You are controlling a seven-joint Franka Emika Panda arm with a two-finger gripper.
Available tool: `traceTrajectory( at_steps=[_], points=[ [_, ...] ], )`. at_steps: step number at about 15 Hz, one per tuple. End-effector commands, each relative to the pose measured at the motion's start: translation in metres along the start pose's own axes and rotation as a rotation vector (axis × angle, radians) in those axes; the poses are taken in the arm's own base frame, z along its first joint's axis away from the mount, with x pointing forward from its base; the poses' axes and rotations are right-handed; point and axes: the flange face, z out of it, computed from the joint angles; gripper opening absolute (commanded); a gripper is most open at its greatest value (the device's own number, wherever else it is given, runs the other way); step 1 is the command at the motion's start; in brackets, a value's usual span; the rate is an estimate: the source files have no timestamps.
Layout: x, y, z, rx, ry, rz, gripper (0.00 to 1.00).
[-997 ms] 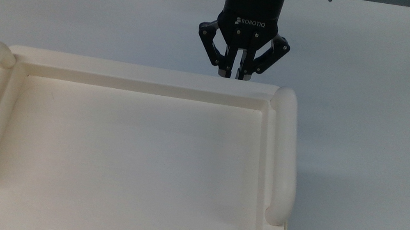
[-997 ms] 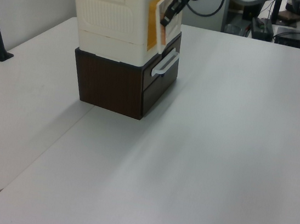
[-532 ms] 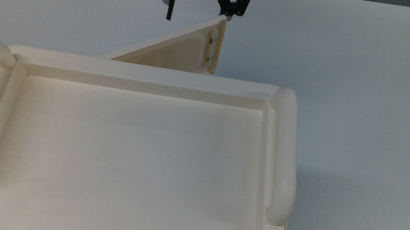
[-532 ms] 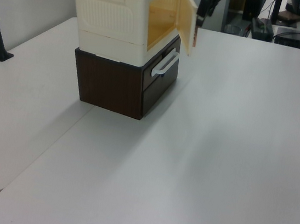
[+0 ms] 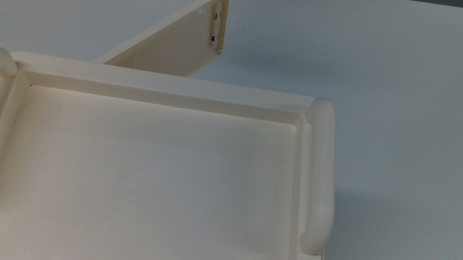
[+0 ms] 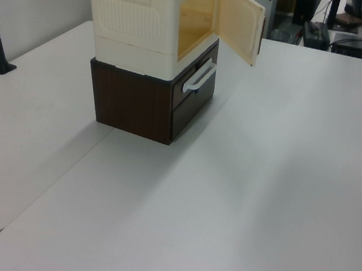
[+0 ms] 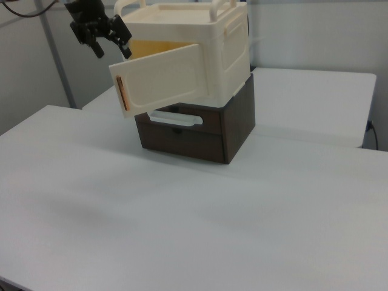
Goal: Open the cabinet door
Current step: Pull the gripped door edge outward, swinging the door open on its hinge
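Now the cabinet door (image 7: 162, 83) hangs ajar, just below the empty, spread jaws.

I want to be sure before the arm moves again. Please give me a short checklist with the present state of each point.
1. Door swung out from the cabinet: ok, the opening shows in the left view.
2. Hand free of the door: ok, in the right view it hangs open above and beside the door's latch edge, holding nothing.
3. Door attached at its hinge side: ok, it meets the cabinet front in the top view.
4. Cabinet seated on the dark drawer unit: ok, it sits level.
5. Table bare in front of the door: ok.
6. Door at its full swing: cannot tell.
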Motion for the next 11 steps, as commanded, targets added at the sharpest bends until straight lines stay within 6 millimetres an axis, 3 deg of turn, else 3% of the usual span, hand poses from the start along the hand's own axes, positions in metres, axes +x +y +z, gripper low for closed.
traceTrajectory(
  at_steps=[1,4,7,11],
  points=[
    [0.005,-0.024,-0.003,0.046,0.051,-0.042,0.99],
    [0.007,-0.054,0.003,0.064,0.061,-0.085,0.99],
    [0.01,-0.07,0.02,0.078,0.039,-0.104,0.99],
    [0.01,-0.069,0.05,0.073,-0.014,-0.11,0.99]
  ],
)
